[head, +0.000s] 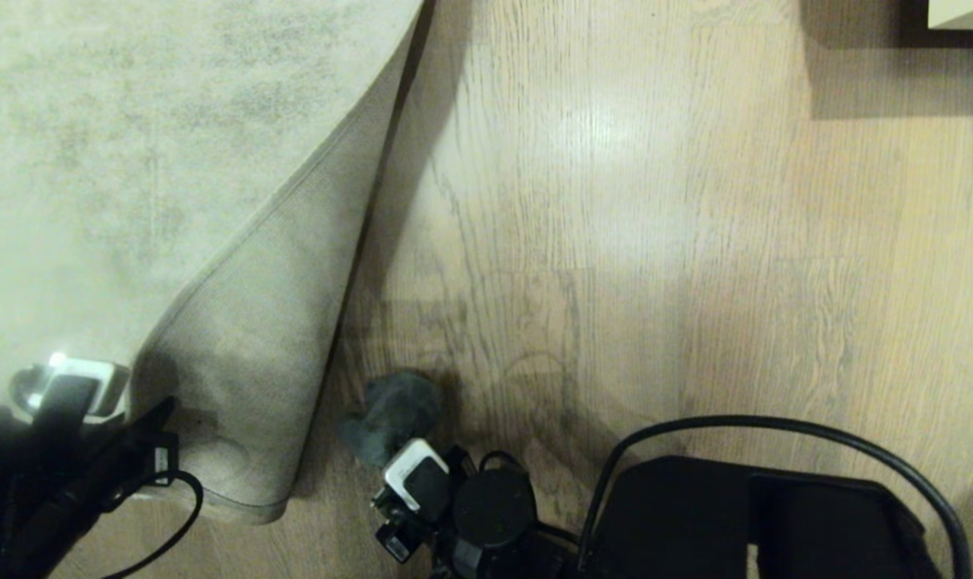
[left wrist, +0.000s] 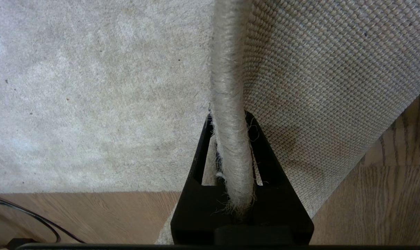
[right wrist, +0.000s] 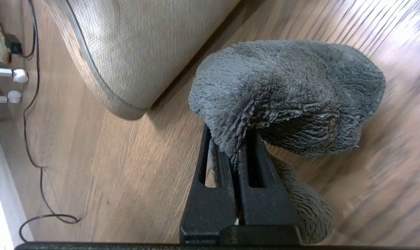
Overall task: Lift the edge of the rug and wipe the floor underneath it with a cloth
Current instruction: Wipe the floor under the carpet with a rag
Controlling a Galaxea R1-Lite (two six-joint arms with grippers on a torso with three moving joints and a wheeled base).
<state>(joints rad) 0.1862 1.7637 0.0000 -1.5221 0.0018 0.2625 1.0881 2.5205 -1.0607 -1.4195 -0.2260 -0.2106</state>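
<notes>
The rug [head: 92,161] covers the left of the floor [head: 655,241], its near corner lifted and folded back so the tan backing [head: 269,322] faces up, the fold running diagonally away from the robot. The left gripper [left wrist: 231,146] pinches the bound edge [left wrist: 227,86], its body mostly cut off in the head view. The right gripper [right wrist: 236,152], jaws pressed together, grips the grey cloth [right wrist: 286,90] low over bare floor beside the raised flap, hiding its fingertips.
</notes>
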